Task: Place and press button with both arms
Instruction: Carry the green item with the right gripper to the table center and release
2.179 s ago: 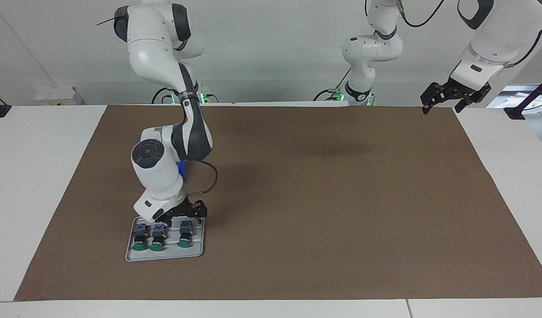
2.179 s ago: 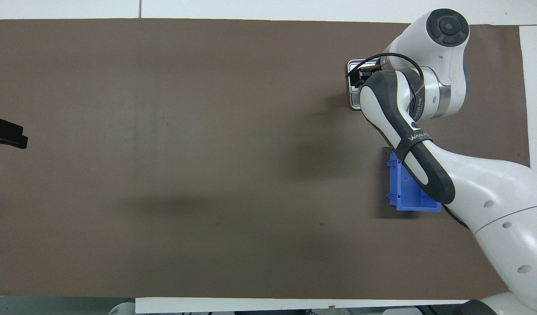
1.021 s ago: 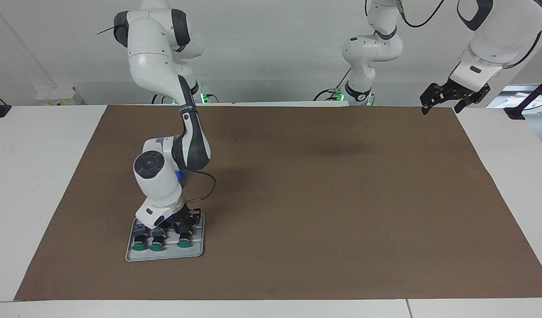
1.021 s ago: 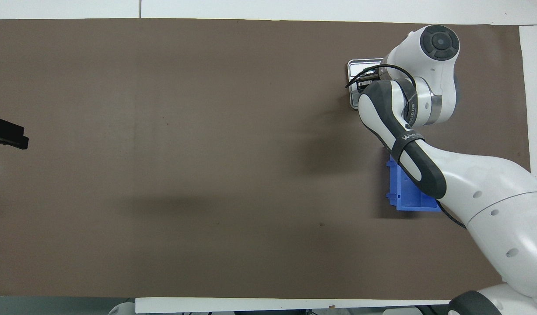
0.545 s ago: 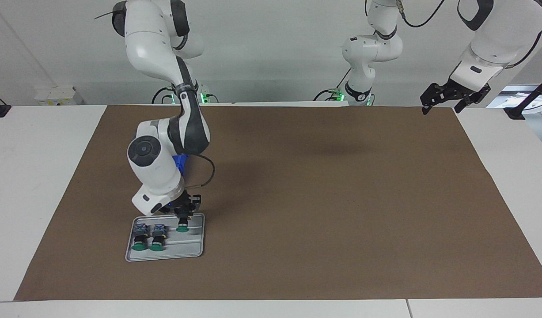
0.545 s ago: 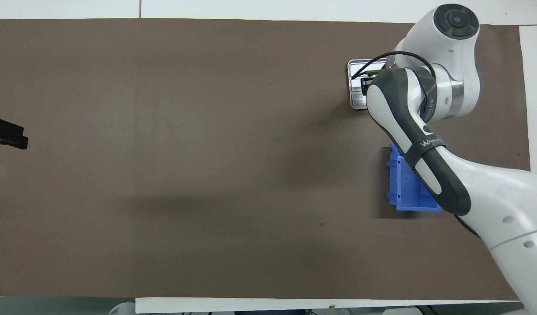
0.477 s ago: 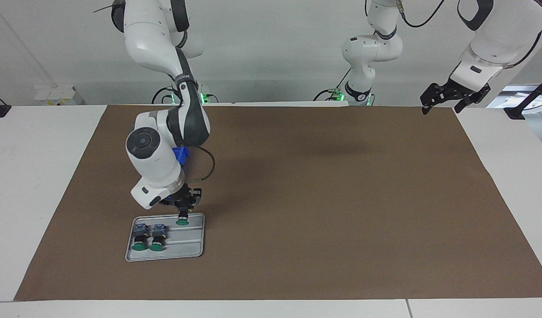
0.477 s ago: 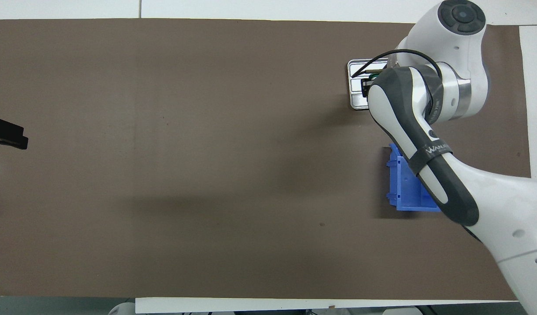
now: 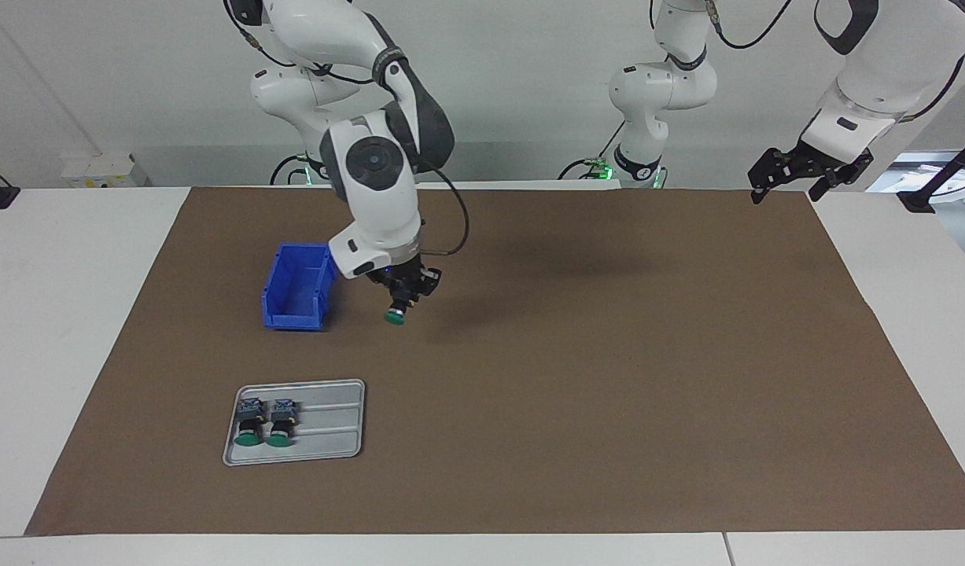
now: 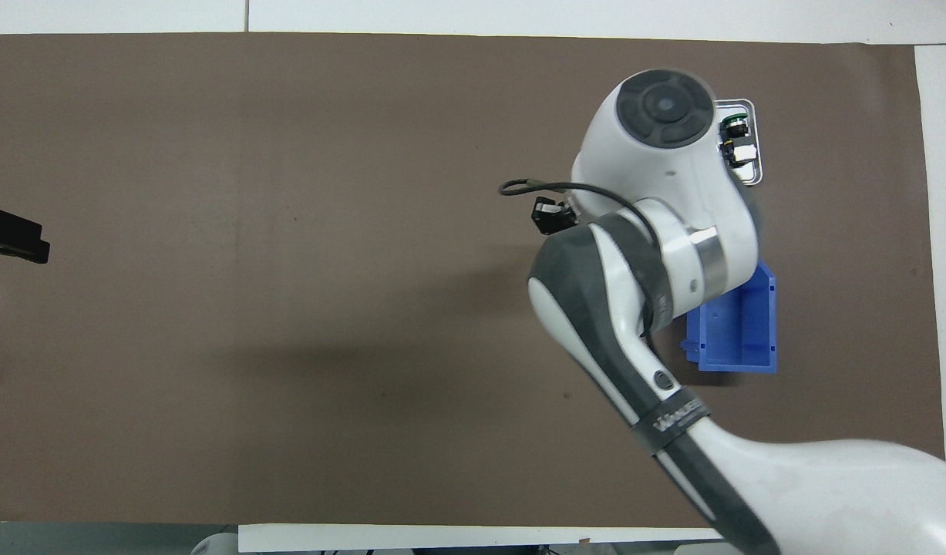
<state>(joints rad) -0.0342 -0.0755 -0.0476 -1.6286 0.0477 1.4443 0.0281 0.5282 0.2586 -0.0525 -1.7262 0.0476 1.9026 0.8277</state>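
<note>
My right gripper (image 9: 399, 302) is shut on a button (image 9: 394, 316), which hangs green cap down over the brown mat beside the blue bin (image 9: 297, 296). In the overhead view the right arm covers the held button. Two more buttons (image 9: 248, 425) (image 9: 279, 424) lie side by side in the grey tray (image 9: 333, 440), at the end toward the right arm's side of the table. My left gripper (image 9: 790, 187) hangs open and empty in the air over the middle of the mat's edge at the left arm's end; only its tip (image 10: 11, 234) shows in the overhead view.
The blue bin (image 10: 738, 331) is open-topped and nothing shows inside it; it stands nearer to the robots than the tray (image 10: 756, 150). A brown mat (image 9: 608, 354) covers most of the white table.
My right gripper lifted one button out of the tray and carried it up and toward the robots, to beside the blue bin. The left arm has not moved.
</note>
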